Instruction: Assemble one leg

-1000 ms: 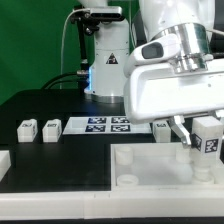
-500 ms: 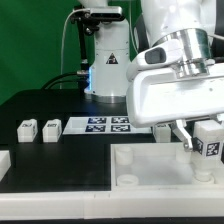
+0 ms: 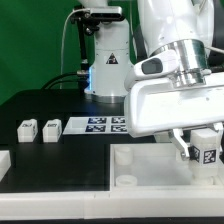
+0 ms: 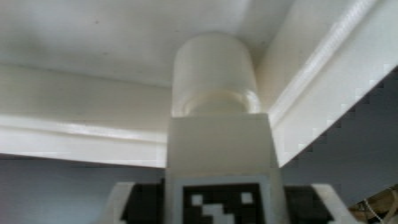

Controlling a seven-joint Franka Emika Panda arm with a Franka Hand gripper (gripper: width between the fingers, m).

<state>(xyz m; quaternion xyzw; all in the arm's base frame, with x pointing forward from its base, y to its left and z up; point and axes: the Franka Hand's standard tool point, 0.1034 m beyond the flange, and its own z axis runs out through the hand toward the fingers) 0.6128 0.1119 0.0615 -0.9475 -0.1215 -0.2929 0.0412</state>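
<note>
My gripper (image 3: 198,152) is shut on a leg (image 3: 207,150), a small white block with a black-and-white tag, and holds it upright over the near right corner of the large white tray-like part (image 3: 140,170). In the wrist view the leg (image 4: 221,110) runs away from the camera, its tag face between my dark fingers (image 4: 146,200), with its rounded end close to the tray's inner corner wall (image 4: 320,70). Whether it touches the tray is not clear. Two more legs (image 3: 27,127) (image 3: 51,128) stand on the black table at the exterior view's left.
The marker board (image 3: 100,125) lies on the black table behind the tray. A white block (image 3: 4,160) sits at the exterior view's left edge. A round socket (image 3: 126,180) shows at the tray's near left corner. A white robot arm base (image 3: 105,60) is behind.
My gripper has come down with the leg, closer to the tray's near right corner, and shifted a little toward the exterior view's left.
</note>
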